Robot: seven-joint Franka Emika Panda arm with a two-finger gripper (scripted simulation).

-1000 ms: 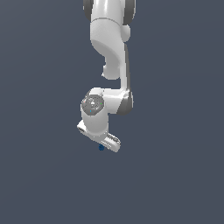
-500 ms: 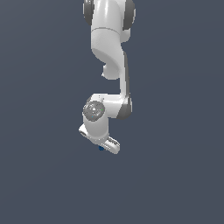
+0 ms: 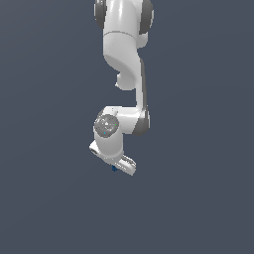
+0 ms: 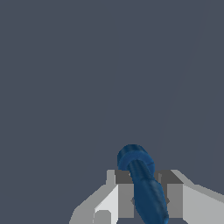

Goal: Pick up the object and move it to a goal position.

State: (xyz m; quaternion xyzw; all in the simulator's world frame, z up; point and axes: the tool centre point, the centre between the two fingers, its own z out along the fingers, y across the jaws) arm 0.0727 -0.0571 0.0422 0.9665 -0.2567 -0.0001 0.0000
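Hardly moved in the exterior view since a second ago. Gripper (image 4: 141, 199) jaws clamped on the blue object (image 4: 142, 186), held just under the hand. Best carried slowly, keeping squeeze steady.

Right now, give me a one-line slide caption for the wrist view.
Gripper closed on the dark blue object, its rounded end protruding past the fingers, plain grey background behind.

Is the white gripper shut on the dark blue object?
Shut on it: the white gripper has both fingers against the dark blue rounded object.
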